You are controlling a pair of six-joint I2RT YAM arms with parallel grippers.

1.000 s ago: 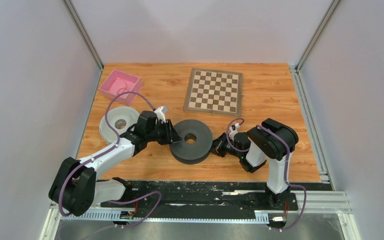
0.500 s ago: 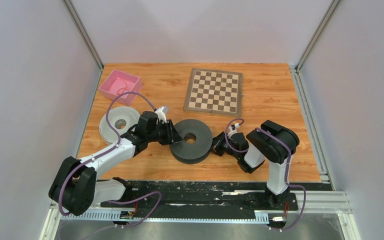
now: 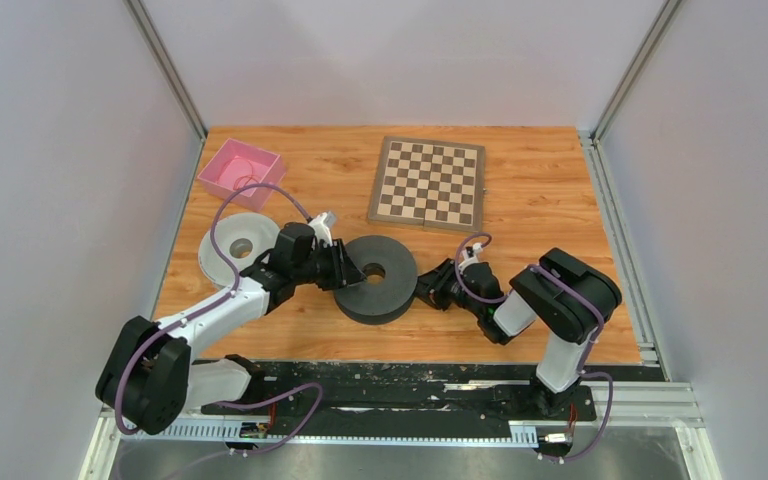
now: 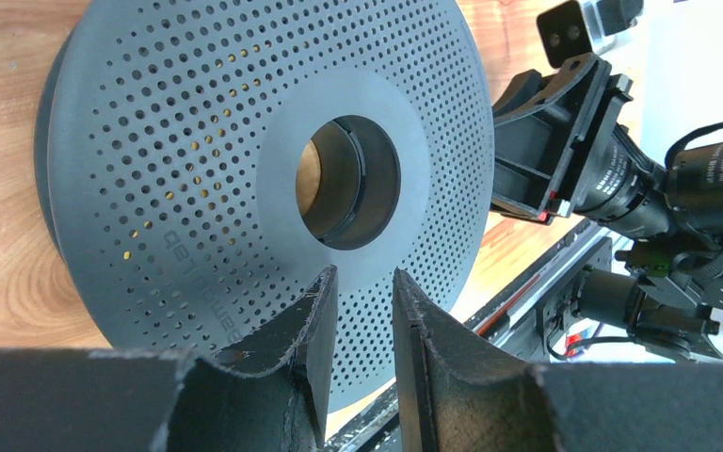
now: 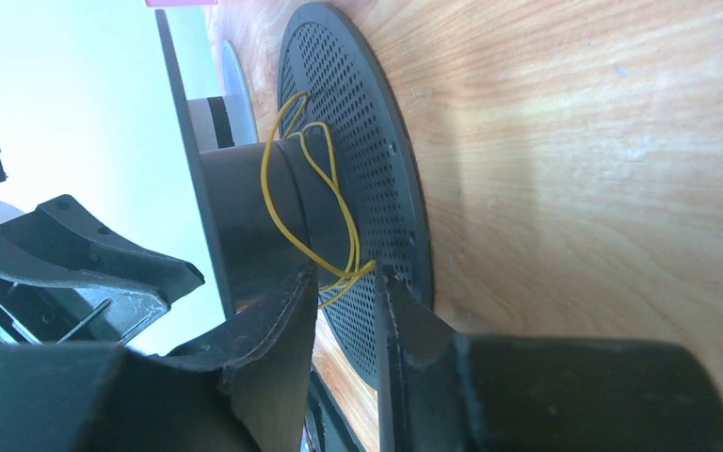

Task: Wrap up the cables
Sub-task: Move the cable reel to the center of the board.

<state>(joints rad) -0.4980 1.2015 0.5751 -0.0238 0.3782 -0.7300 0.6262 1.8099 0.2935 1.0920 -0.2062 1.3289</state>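
Observation:
A thin yellow cable [image 5: 264, 184] loops loosely round the hub of the black perforated spool [image 3: 390, 285], between its two flanges. My right gripper [image 5: 346, 275] is at the spool's right edge [image 3: 426, 290]. Its jaws stand slightly apart, and the cable's bent end lies across the fingertips without being pinched. My left gripper [image 4: 363, 275] hovers at the spool's left rim [image 3: 345, 268] over the top flange [image 4: 198, 141], partly open with nothing between the fingers. A thin orange-red cable [image 3: 243, 178] lies in the pink box [image 3: 222, 160].
A pale grey spool [image 3: 222, 250] lies flat behind the left arm. A chessboard [image 3: 428, 182] sits at the back centre. The black base rail [image 3: 390, 385] runs along the near table edge, and grey walls close both sides.
The black spool has slid a little to the left. My right gripper has followed it left while that arm's elbow swung out to the right. The left arm has barely moved.

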